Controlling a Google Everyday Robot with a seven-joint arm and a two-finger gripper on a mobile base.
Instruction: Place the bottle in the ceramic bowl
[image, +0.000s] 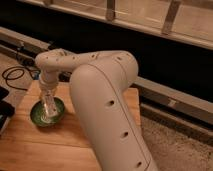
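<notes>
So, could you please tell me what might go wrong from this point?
The end effector is low over the ceramic bowl, so pushing further down could tip or slide it. The bowl sits near the left edge of the wooden table; a nudge might send it off. The bottle isn't clearly visible.

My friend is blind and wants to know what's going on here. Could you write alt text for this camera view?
A big white robot arm reaches down so its gripper hangs above the ceramic bowl, a small glossy green dish on a wooden table. The bottle can't be made out clearly at the gripper. A black cable lies on the floor behind.
</notes>
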